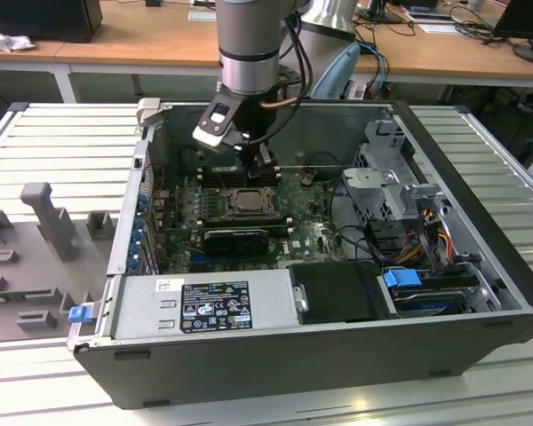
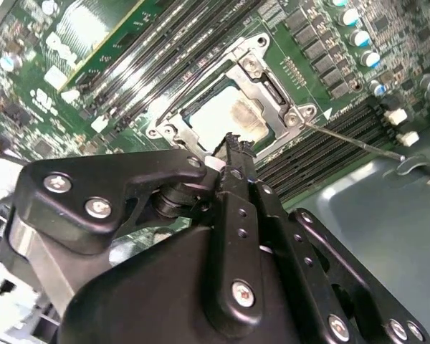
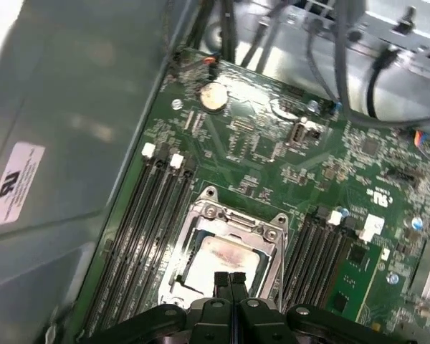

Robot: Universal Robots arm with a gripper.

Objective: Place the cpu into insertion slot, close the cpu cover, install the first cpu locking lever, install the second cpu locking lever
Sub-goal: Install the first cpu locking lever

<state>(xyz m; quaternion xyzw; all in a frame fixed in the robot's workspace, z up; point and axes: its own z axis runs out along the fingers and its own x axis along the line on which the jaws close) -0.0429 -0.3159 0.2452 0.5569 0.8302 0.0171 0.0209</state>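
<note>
**A:** While the arm (image 1: 249,44) is reaching down into the open computer case (image 1: 338,359), how is the pincer (image 3: 230,278) standing?

**B:** Narrow. Its two fingers are pressing flat against each other, and I am seeing nothing gripped between them. In both wrist views the tips are hanging over the socket edge nearest the pincer. I cannot tell whether they are touching the metal.

**A:** Where is the cpu (image 3: 222,259) sitting?

**B:** It is lying in the insertion slot (image 1: 224,206), just beyond the fingertips and below them. Its pale face is showing a brownish smear.

**A:** And the cpu cover (image 3: 236,219)?

**B:** It is lying flat over the chip and framing it, and the chip's face is showing through the cut-out middle.

**A:** Are you seeing any lever?

**B:** In the second wrist view one locking lever (image 2: 351,139), a thin metal rod, is running out from a corner of the socket off to one side of the pincer. It is slanting away across the memory slots (image 2: 322,154), and its hooked end is hanging over the grey case floor. I cannot tell whether it is latched.

**A:** What is flanking the socket?

**B:** Long black memory slots are lining it on both sides of the pincer.
</note>
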